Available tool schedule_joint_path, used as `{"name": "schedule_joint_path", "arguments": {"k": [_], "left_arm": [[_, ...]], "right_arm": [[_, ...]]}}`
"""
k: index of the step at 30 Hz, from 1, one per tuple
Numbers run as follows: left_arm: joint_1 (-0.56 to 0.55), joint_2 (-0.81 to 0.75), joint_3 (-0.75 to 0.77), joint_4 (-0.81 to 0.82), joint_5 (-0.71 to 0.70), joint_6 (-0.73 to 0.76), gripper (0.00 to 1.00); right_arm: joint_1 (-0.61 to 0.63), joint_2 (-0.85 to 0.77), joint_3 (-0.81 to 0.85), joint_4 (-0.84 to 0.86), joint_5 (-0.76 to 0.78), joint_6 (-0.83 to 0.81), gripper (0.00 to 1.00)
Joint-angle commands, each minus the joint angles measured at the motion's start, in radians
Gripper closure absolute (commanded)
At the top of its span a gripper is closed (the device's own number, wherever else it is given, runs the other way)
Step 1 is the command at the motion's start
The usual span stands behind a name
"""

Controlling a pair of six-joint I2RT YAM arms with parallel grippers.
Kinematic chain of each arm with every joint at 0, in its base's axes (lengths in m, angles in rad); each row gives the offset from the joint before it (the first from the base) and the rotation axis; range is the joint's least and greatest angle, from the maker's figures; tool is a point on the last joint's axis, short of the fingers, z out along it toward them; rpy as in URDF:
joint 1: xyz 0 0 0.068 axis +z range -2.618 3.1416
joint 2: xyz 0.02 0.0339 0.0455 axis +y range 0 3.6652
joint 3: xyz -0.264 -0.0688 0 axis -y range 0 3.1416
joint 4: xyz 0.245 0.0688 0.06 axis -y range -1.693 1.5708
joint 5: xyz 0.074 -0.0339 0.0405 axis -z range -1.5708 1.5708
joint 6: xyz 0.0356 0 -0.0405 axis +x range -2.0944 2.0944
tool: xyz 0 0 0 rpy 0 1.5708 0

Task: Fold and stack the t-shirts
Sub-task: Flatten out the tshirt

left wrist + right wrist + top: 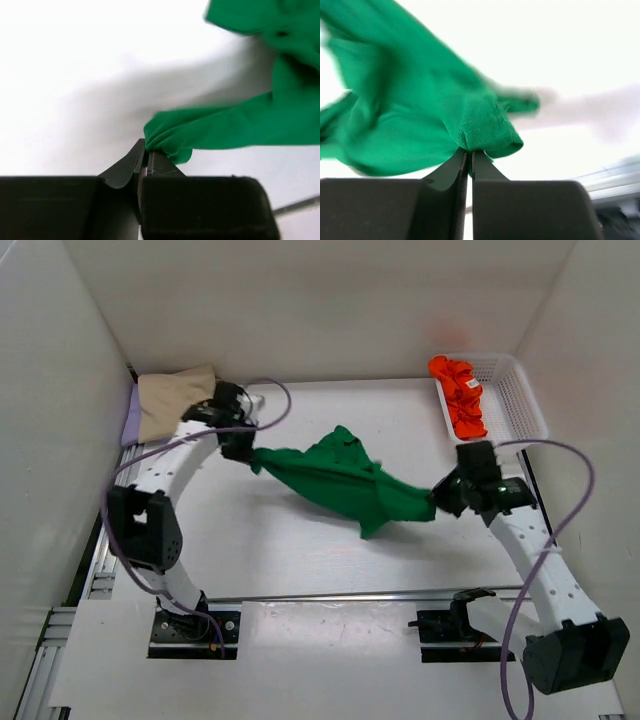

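Green t-shirt (345, 480) hung stretched over the table (300, 550), the left gripper (251, 452) clamped on one end and the right gripper (440, 498) on the other. The orange-red t-shirt (458, 395) lay in the white basket (522, 400).

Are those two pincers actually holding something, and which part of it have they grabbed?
Both hold the green t-shirt. The left pincer pinches a bunched edge at one end; the right pincer grips a stitched hem at the other end.
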Motion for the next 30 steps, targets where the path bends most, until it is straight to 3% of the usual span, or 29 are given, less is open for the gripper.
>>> {"name": "schedule_joint_path", "arguments": {"k": [1,3,7,10,12,16,19,21,23,24,27,30], "left_arm": [[0.097,-0.123,0.132,-0.087,-0.118,0.005,0.9],[0.2,-0.112,0.235,-0.127,-0.167,0.005,0.9],[0.343,-0.023,0.702,-0.251,-0.205,0.005,0.9],[0.369,-0.027,0.807,-0.307,-0.217,0.005,0.9],[0.369,-0.123,0.726,-0.287,-0.199,0.005,0.9],[0.322,-0.283,0.413,-0.218,-0.188,0.005,0.9],[0.322,-0.337,0.235,-0.218,-0.188,0.005,0.9],[0.362,-0.356,0.137,-0.277,-0.15,0.005,0.9],[0.362,-0.385,0.03,-0.324,-0.112,0.005,0.9],[0.362,-0.397,-0.012,-0.344,-0.096,0.005,0.9],[0.362,-0.451,-0.178,-0.41,-0.05,0.005,0.9],[0.362,-0.475,-0.301,-0.472,-0.023,0.005,0.9]], "right_arm": [[-0.083,-0.041,0.22,-0.031,0.011,-0.128,1.0],[-0.148,-0.013,0.321,-0.031,-0.013,-0.157,1.0],[-0.261,0.047,0.508,-0.043,-0.078,-0.18,1.0],[-0.341,0.047,0.541,-0.075,-0.145,-0.105,1.0],[-0.352,0.025,0.512,-0.065,-0.19,-0.084,1.0],[-0.352,-0.028,0.302,-0.046,-0.34,0.005,0.99],[-0.352,-0.128,0.024,-0.057,-0.381,0.125,0.96],[-0.352,-0.228,-0.146,-0.088,-0.368,0.176,0.78],[-0.352,-0.304,-0.202,-0.131,-0.307,0.188,0.53],[-0.352,-0.32,-0.202,-0.143,-0.244,0.188,0.48],[-0.331,-0.308,-0.158,-0.132,-0.185,0.138,0.43],[-0.227,-0.138,-0.027,-0.103,-0.115,0.037,0.4]]}}
